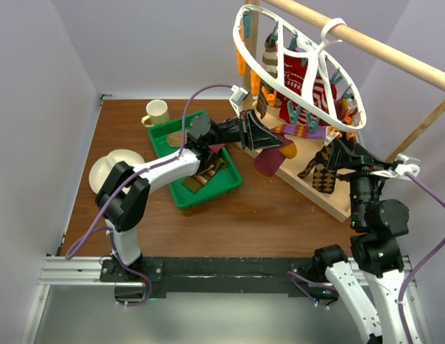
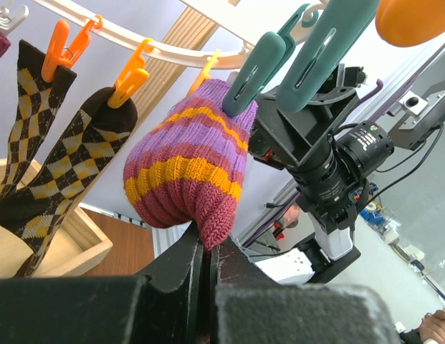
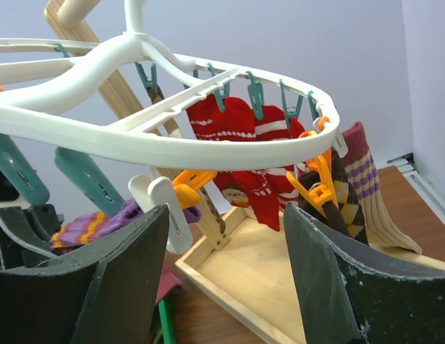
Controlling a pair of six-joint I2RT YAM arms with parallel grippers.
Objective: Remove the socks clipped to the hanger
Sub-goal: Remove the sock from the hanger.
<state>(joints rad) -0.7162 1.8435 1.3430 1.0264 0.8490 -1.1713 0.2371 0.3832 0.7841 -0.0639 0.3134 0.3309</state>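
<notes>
The brown wood counter [image 1: 265,215] carries a wooden rail stand [image 1: 394,54], from which the hanger [image 3: 208,147] is suspended by its hook. The hanger is a white moulded plastic oval with cross ribs, smooth and rigid. A green plastic tray [image 1: 168,140] sits to the left of the stand and holds several dark fabric pieces, probably socks. Most socks are clipped along the hanger rim: red patterned socks [image 3: 229,122], brown-and-yellow argyle socks [image 2: 72,165], and a ribbed knit striped sock [image 2: 186,165] in purple, orange and maroon. The striped sock hangs from a white clip [image 2: 254,72]. Orange clips [image 2: 129,79] hold the argyle pair. The step in hand appears to be extraction of the striped sock. The left end effector [image 2: 206,247] is fully closed, pinching the sock's lower maroon edge. The right end effector [image 3: 226,215] is spread wide, holds nothing, and is positioned just below the hanger rim. The next move likely calls for the right end effector to squeeze the white clip open. The hanger may swing under load.
</notes>
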